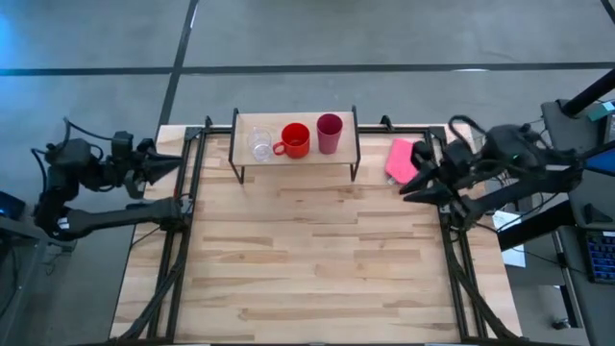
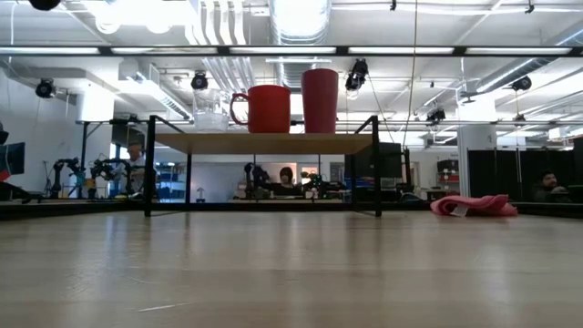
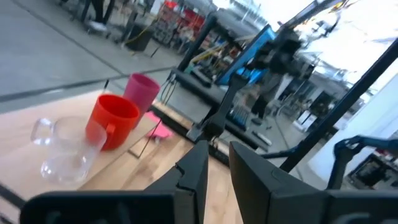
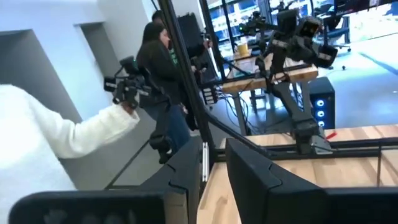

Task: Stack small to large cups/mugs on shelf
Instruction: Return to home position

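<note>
three vessels on shelf, both arms clear

shelf [image 1: 279,120]: stands at the far edge of the table [image 1: 317,250]. on its top, in a row left to right in the high view: clear glass cup [image 1: 259,144], red mug [image 1: 295,140], magenta tumbler [image 1: 329,132], all upright and close together. pink cloth [image 1: 402,159]: on the table beside the shelf. left gripper [image 1: 176,162]: at the table's left edge, fingers nearly together, empty. right gripper [image 1: 405,189]: near the cloth, fingers nearly together, empty.
</note>
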Available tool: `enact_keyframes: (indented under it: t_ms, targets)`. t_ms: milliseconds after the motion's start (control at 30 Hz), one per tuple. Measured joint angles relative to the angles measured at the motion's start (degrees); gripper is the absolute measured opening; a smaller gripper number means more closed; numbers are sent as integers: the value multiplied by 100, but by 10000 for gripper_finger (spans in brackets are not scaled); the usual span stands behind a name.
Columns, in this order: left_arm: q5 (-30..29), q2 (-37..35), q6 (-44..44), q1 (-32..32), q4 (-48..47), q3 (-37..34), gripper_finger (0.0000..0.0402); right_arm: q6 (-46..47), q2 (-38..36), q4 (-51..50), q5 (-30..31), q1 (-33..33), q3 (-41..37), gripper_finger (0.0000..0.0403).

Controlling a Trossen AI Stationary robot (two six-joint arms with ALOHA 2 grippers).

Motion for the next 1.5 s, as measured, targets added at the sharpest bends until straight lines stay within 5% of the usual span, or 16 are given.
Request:
enact_keyframes:
  t_ms: [200,433,833,1500]
  targets:
    - [-2,-167,0,0,204,-9,52,467,-516,508,72,-26,-1061,79]
    - [-2,-195,-35,-2,173,-9,52,253,-1272,1264,946,-88,-2123,72]
    - [-100,-149,-2,-3,225,-107,52,578,-3002,1420,1325,-168,-3554,77]
    - [-278,-1618,-37,0,1857,-2297,52,392,-4998,2136,1409,-168,-5515,74]
